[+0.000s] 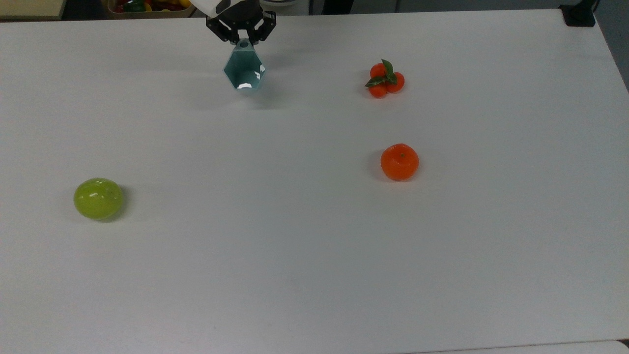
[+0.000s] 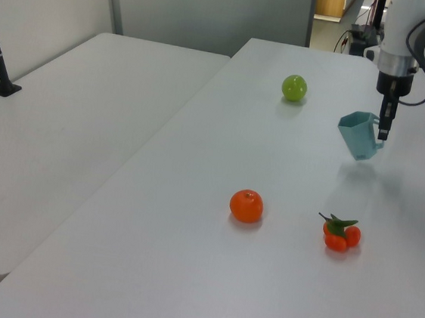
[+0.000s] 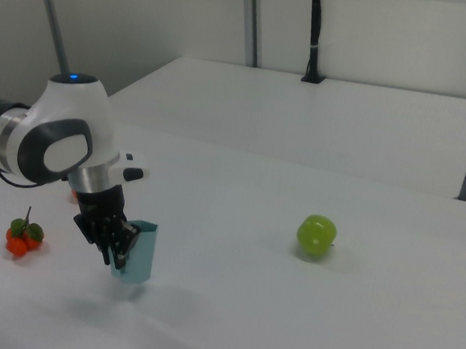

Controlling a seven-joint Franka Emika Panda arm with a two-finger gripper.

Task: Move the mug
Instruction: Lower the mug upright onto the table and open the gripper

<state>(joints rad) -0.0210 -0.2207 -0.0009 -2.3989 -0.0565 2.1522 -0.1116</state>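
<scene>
The mug (image 1: 244,71) is a pale teal faceted cup hanging tilted, its base very close to the white table (image 1: 314,246) near the far edge in the top view. My gripper (image 1: 242,40) sits just behind it and is shut on the mug's small handle. In the left view the mug (image 2: 359,135) hangs left of the gripper (image 2: 383,131), low over the table. The right view has the mug (image 3: 136,252) beside the gripper (image 3: 117,247). Whether the base touches the table I cannot tell.
A green round fruit (image 1: 98,198) lies at the top view's left. An orange (image 1: 399,162) and a cluster of small oranges with leaves (image 1: 385,79) lie at the top view's right. A box of coloured items (image 1: 147,6) stands behind the table edge.
</scene>
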